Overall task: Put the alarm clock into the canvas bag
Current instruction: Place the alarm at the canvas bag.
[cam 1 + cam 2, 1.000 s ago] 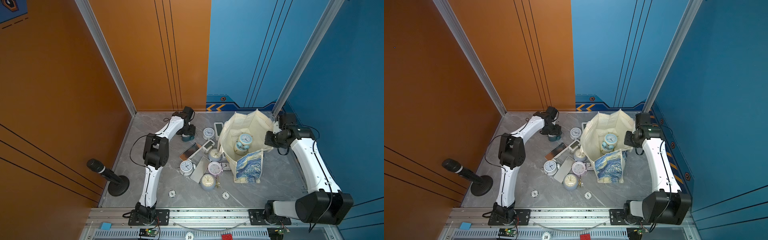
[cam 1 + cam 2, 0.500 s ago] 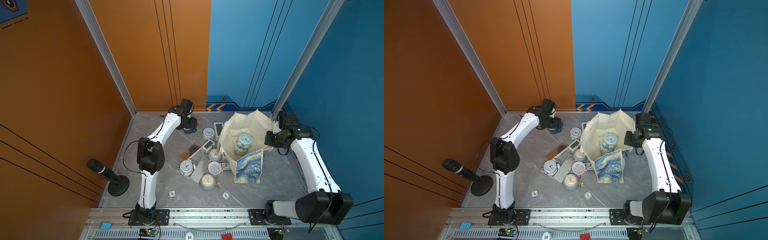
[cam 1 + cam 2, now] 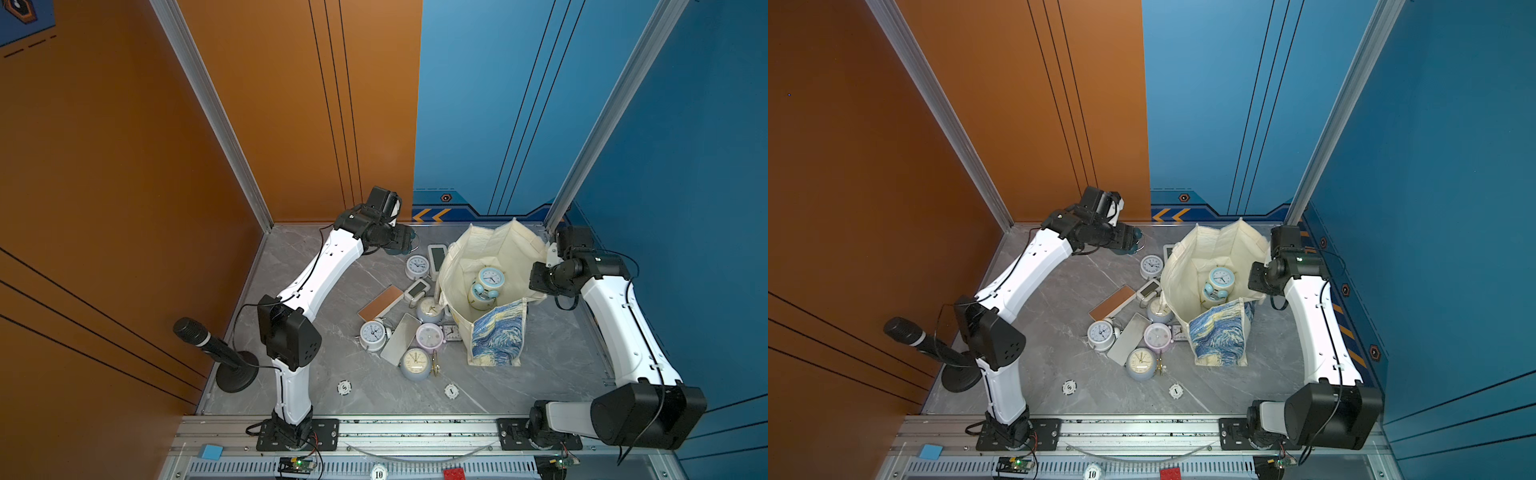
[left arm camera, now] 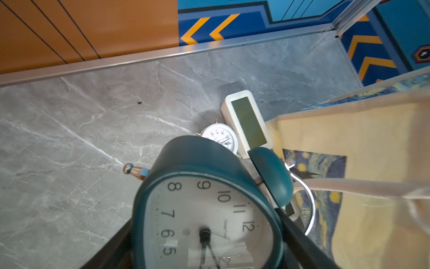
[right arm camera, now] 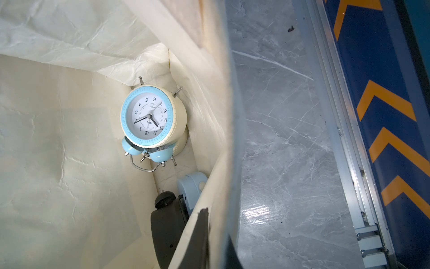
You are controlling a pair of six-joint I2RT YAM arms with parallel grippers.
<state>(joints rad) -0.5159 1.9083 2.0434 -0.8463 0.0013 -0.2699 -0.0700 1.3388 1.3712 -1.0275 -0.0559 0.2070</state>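
My left gripper [image 4: 209, 244] is shut on a teal twin-bell alarm clock [image 4: 209, 205], one finger on each side of its body. In both top views the clock [image 3: 402, 245] [image 3: 1128, 244] hangs above the floor near the back wall, left of the canvas bag. The canvas bag [image 3: 498, 340] [image 3: 1219, 338] stands open, with cream lining and a blue-and-yellow swirl print. My right gripper [image 3: 538, 282] [image 5: 214, 233] is shut on the bag's right rim. Inside the bag lie a cream-and-light-blue alarm clock [image 5: 151, 118], a black clock [image 5: 167, 223] and a pale blue one [image 5: 192, 191].
Several clocks lie on the grey floor left of the bag: a white round one [image 3: 417, 266], a white digital one [image 3: 437, 255], a lilac one [image 3: 429, 334]. A brown flat panel [image 3: 380, 302] lies among them. A microphone on a stand [image 3: 216, 345] stands at the left wall.
My left arm has carried the teal clock up off the floor, toward the back wall and then a little rightward toward the bag. The right arm and the bag have not moved.
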